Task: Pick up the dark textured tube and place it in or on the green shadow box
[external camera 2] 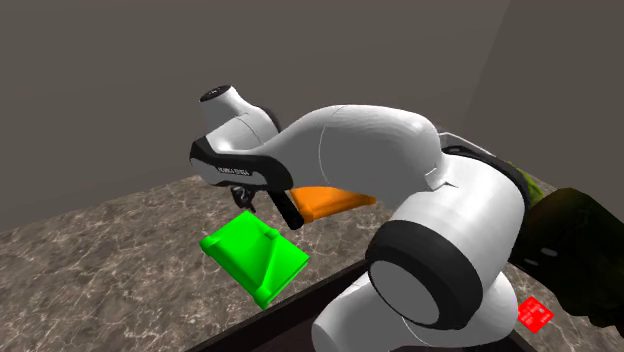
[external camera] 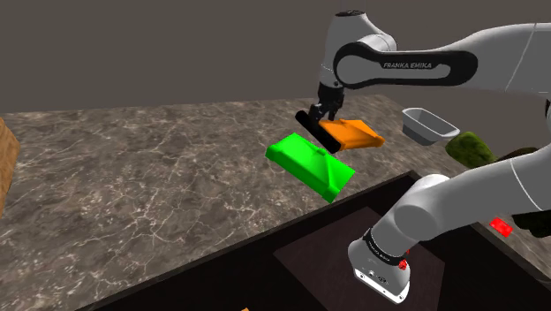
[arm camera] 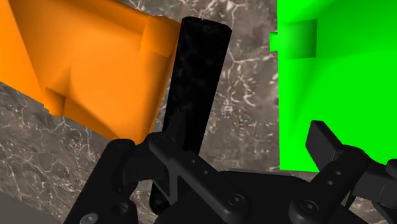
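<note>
The dark textured tube (external camera: 309,121) lies on the marble top, and my black gripper (external camera: 321,111) is open beside it. It sits between the green shadow box (external camera: 311,164) and an orange box (external camera: 352,133). The wrist view has the tube (arm camera: 195,79) running forward from the gripper (arm camera: 170,156), tilted, with the orange box (arm camera: 89,67) on one side and the green shadow box (arm camera: 318,89) on the other. From the second exterior view the gripper (external camera 2: 246,203) is just above the green box (external camera 2: 255,250), with the tube (external camera 2: 285,208) beside it.
A grey bin (external camera: 429,125) and a dark green lumpy object (external camera: 472,149) stand beyond the orange box (external camera 2: 326,202). A small red item (external camera: 501,226) lies near the stand. The marble top (external camera: 150,177) stretches wide toward the shoulder view's left.
</note>
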Robot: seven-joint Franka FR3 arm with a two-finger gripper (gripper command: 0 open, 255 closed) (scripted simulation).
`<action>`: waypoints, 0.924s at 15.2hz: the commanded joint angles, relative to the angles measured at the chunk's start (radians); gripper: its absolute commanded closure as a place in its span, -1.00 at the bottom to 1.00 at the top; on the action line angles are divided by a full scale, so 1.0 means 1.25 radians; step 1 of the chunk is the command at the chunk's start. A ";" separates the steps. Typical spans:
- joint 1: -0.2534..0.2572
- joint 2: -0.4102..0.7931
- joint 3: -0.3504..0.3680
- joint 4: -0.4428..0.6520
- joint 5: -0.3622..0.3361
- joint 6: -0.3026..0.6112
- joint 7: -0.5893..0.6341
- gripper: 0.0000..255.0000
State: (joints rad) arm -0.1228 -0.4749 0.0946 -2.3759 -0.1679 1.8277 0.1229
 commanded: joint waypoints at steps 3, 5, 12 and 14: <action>-0.043 0.108 0.029 0.036 -0.108 0.051 0.084 -1.00; -0.064 0.164 0.041 0.060 -0.166 0.066 0.130 -1.00; -0.083 0.204 0.031 0.027 -0.212 0.134 0.160 -1.00; -0.086 0.209 0.027 0.016 -0.218 0.151 0.162 -1.00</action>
State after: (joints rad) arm -0.2279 -0.2133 0.1322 -2.3440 -0.4362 2.0033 0.3249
